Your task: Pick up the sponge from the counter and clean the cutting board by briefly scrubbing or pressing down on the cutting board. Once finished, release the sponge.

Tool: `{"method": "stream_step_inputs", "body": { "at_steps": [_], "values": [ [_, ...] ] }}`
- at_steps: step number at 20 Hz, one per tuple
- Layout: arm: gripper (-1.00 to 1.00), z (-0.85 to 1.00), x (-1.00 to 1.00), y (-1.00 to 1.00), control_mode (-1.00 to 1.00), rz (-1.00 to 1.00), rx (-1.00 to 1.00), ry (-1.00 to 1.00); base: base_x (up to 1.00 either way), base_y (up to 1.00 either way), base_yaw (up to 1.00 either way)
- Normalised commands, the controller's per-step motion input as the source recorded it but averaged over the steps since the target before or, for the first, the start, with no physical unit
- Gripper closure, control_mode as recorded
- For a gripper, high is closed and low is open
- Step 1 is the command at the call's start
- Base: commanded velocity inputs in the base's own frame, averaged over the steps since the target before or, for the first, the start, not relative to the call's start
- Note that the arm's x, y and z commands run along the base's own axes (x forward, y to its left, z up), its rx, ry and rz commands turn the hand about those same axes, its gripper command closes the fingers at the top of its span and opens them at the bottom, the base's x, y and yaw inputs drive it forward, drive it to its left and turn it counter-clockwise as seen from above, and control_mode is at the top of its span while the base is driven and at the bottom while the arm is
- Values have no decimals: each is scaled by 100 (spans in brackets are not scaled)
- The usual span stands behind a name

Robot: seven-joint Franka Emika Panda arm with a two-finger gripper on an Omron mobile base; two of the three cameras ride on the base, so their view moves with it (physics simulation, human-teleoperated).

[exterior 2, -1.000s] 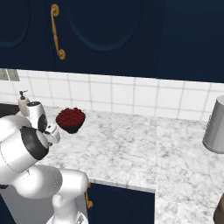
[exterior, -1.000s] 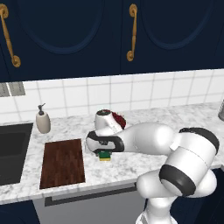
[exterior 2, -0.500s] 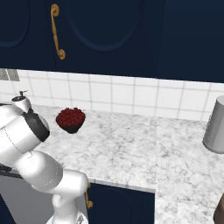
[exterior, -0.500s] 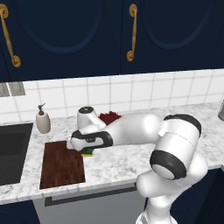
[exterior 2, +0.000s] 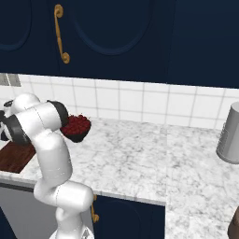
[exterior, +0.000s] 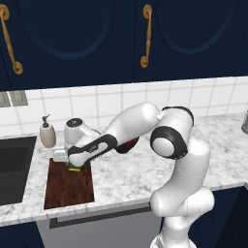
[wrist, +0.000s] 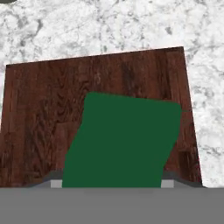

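Note:
The dark reddish-brown cutting board [exterior: 68,188] lies on the white marble counter [exterior: 145,169] just right of the sink. My gripper [exterior: 73,163] hangs over the board's far edge, shut on the sponge [exterior: 74,168], whose green top and yellow underside peek out below the hand. In the hand view the sponge [wrist: 127,140] shows its green face between the fingertips, low over the cutting board [wrist: 43,109]. Whether it touches the wood I cannot tell. The right base view shows a corner of the cutting board [exterior 2: 16,156] behind the arm.
A black sink [exterior: 12,167] lies left of the board, with a soap dispenser [exterior: 47,134] behind it. A dark bowl of red fruit [exterior 2: 75,128] stands right of the board. A grey canister [exterior 2: 229,135] sits at the far right.
The arm has swung left with the sponge in the gripper, from the counter beside the bowl to over the board's far edge.

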Motion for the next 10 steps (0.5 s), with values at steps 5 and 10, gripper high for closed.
{"method": "stream_step_inputs", "body": {
  "at_steps": [5, 10],
  "values": [
    [100, 0, 29, 63, -100, -5, -9, 2, 0, 0, 0],
    [100, 0, 41, 42, -100, -1, -4, 3, 0, 0, 0]
  ]
}}
